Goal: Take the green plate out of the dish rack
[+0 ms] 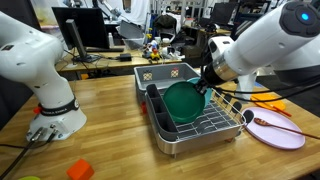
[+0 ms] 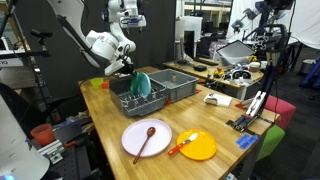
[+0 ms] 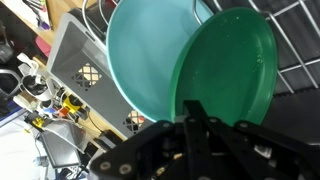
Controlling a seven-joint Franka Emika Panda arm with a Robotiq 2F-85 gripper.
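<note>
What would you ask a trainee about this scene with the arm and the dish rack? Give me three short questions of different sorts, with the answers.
1. True or false: the green plate is in the dish rack.
2. What lies on the pink plate? A) a wooden spoon B) a fork C) a cup
3. In the wrist view, what colour is the plate right beside the green plate?

Key
1. True.
2. A.
3. Teal: the teal plate is the lighter one.
</note>
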